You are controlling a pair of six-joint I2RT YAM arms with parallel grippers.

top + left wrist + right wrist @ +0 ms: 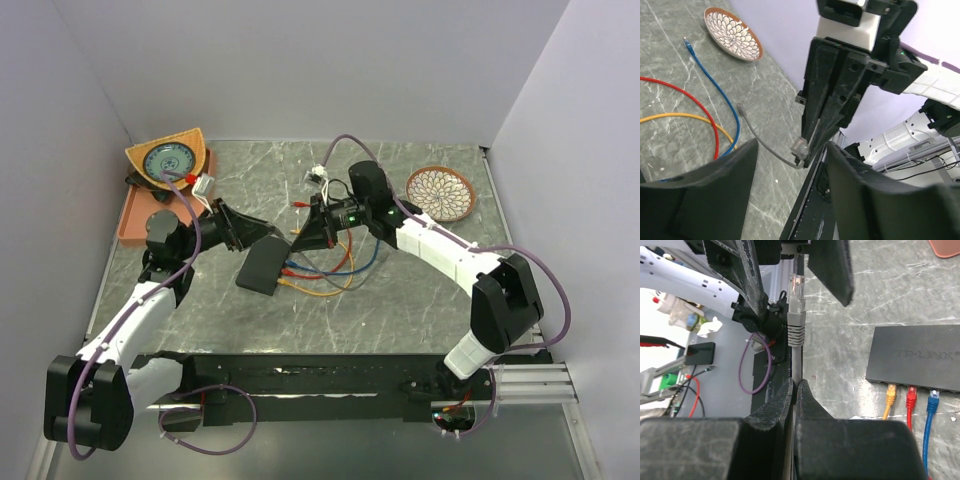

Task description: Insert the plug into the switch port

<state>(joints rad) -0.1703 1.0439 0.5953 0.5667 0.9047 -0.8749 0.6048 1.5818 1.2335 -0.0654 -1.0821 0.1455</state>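
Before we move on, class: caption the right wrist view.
Right gripper, jaws shut on a grey cable, holds its plug between the open jaws of the left gripper.

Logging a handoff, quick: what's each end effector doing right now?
Left end effector: open, holding nothing, straddling the plug.
Right end effector: closed on the grey cable behind the plug.

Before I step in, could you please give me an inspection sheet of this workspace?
Surface: grey marbled table.
Job's things: black TP-Link switch lying flat; grey plug held clear of it, not inserted.
Clutter: patterned dish; orange tray; wicker basket with a plate.
Grippers: right gripper shut on the grey plug's cable; left gripper open, jaws either side of the plug.
Cables: yellow cable, red cable and blue cable plugged into the switch.
Surroundings: plain pale walls.
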